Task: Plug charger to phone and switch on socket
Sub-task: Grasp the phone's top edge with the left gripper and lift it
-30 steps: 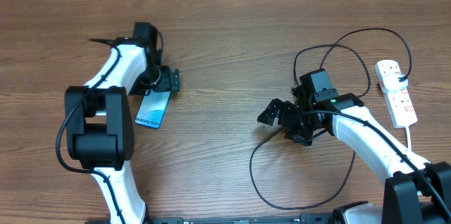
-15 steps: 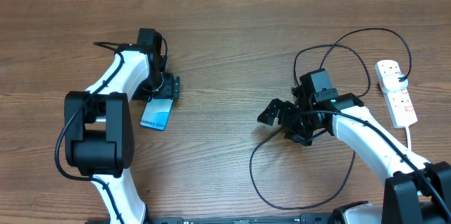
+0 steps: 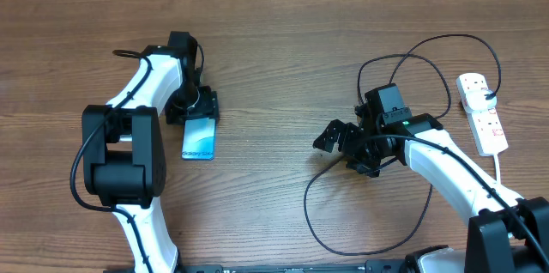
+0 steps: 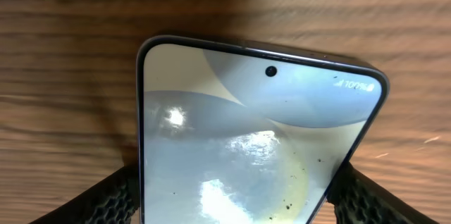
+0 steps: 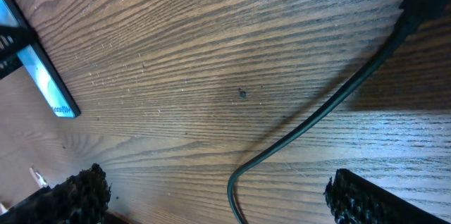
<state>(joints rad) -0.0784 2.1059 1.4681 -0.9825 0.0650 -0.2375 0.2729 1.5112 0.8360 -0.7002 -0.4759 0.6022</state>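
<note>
Two ribbed black pads (image 4: 106, 199) of the left gripper (image 3: 199, 118) pinch the slim, glossy phone (image 3: 198, 138) by its long edges, flat on the woodgrain table (image 3: 274, 67). We see the right gripper (image 3: 345, 150) spread wide over the thin, curling black charger (image 5: 328, 103), well apart from the phone, with the white oblong socket (image 3: 482, 114) beyond.

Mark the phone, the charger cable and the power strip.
phone (image 3: 198, 138): overhead view, middle of the screen.
charger cable (image 5: 310, 120): right wrist view, middle of the straight diagonal stretch.
power strip (image 3: 483, 114): overhead view, middle of the white body.
</note>
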